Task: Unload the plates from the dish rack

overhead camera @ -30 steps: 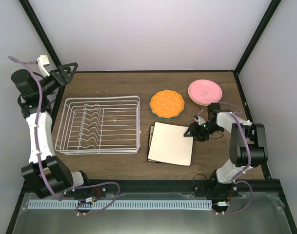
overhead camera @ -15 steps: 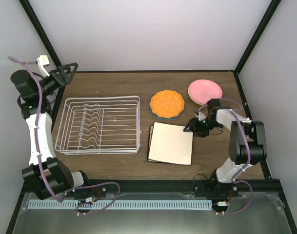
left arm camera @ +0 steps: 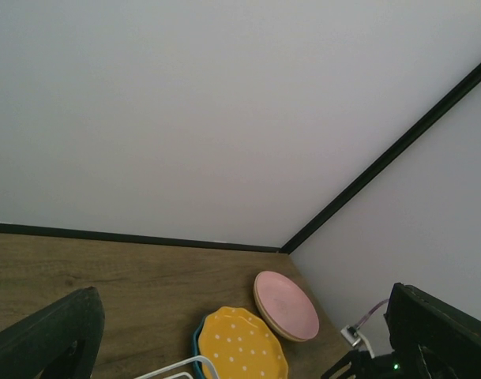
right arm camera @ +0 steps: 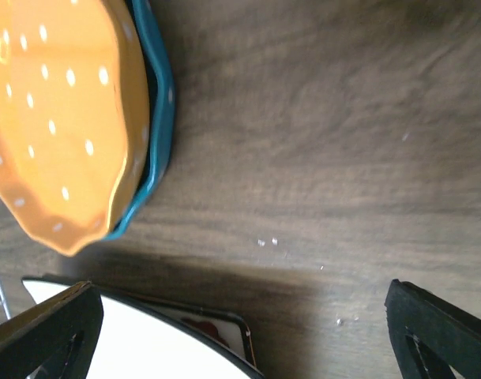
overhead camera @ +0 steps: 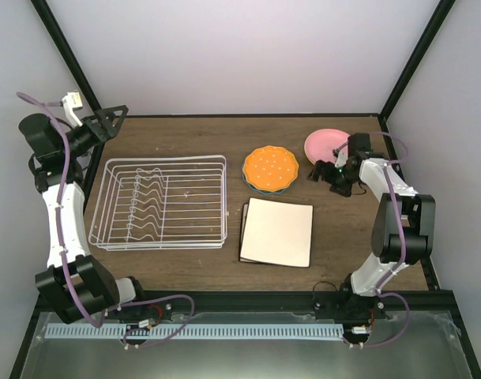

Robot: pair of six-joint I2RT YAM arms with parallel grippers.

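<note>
Under cream plate, flowered plate: rt wrist cam only.

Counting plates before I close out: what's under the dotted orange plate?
A teal plate lies under the dotted orange plate; only its rim shows along the edge. Its face is covered, so whether anything else lies between or beneath them cannot be seen.

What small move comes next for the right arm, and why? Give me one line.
Probably move the right gripper further toward the back right and park it. Its jaws stand open and empty. The dish rack shows no plates between its prongs. The square cream plate, dotted orange plate and pink plate top three stacks outside it.
</note>
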